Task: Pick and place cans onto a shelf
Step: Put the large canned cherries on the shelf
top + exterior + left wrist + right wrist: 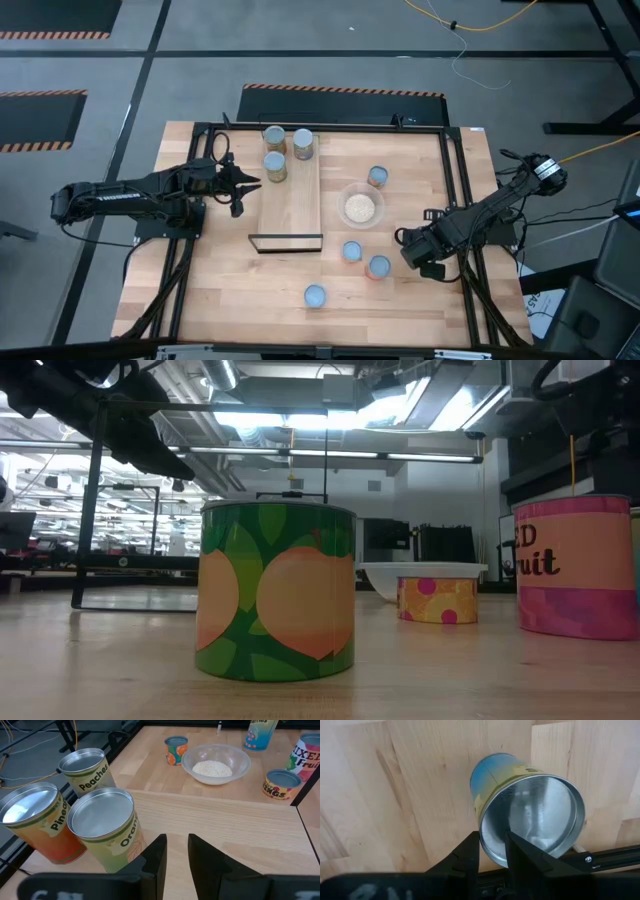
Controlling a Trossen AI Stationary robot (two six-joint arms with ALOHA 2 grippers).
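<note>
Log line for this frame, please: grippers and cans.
left gripper: open, empty, beside three cans on shelf | right gripper: at rim of blue-yellow can, right side of table | four other cans: loose

Cans (pixel 102 827) — shiny metal tops, glossy paper labels — on the smooth light-wood shelf (pixel 210 827).

— What is seen around the table?
— A grey floor (pixel 330 50) marked with hazard-striped mats (pixel 342 91) and crossed by cables (pixel 470 25).
— And overhead?
— Ceiling lights (pixel 330 420) and ducting.
</note>
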